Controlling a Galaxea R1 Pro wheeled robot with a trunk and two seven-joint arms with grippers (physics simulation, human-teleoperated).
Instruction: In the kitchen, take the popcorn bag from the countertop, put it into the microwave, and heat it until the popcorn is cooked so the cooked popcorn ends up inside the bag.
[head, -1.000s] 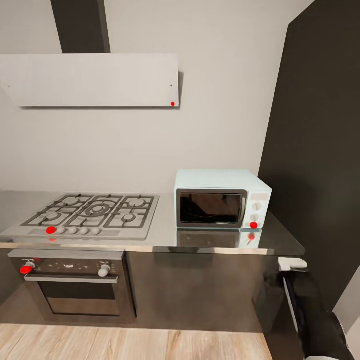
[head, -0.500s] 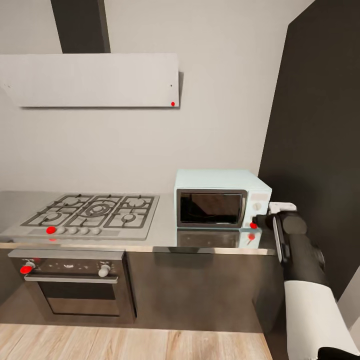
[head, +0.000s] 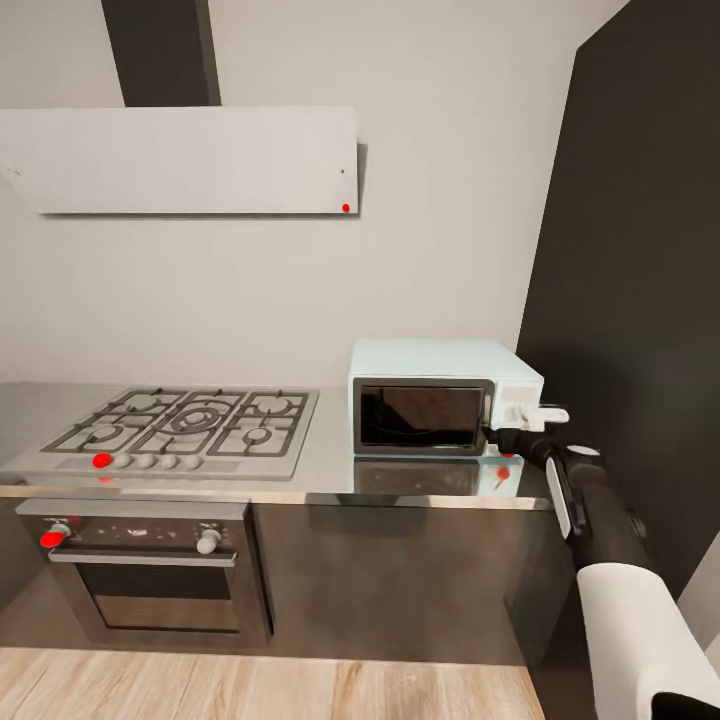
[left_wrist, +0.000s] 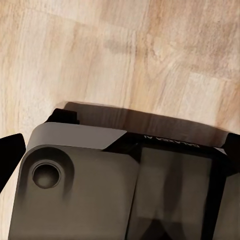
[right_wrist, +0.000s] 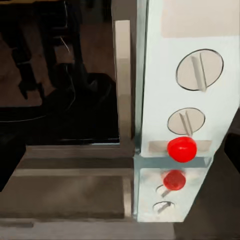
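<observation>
Head view: the pale blue microwave sits at the right end of the countertop, door closed, beside the gas hob. The right gripper, low by the cabinet a second ago, has risen to the microwave's knob panel (probably touching it); its opening can't be told.

Left wrist view: wood floor and the robot's dark base.

Right wrist view: door handle, knobs and red light close ahead. No popcorn bag visible.
</observation>
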